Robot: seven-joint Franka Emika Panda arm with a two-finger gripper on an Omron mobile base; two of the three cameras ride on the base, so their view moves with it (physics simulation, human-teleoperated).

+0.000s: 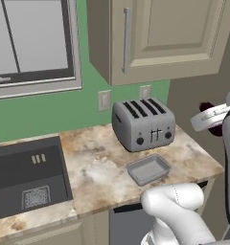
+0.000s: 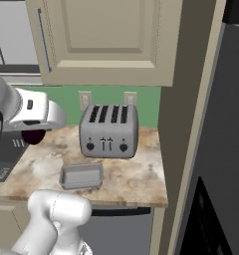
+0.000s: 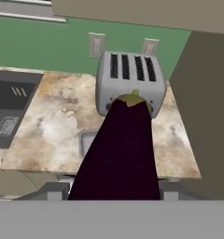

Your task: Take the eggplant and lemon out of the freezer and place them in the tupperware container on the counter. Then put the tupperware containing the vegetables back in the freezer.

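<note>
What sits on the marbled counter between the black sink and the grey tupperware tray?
Nothing: the beige marbled counter is bare between the black sink and the grey translucent tupperware tray, seen in the left base view.

Silver four-slot toaster sits at the back of the beige-brown marbled stone counter, shallow grey translucent rectangular tray empty just in front of it, and a dark purple eggplant hangs under the white hand at left, above the counter.
</note>
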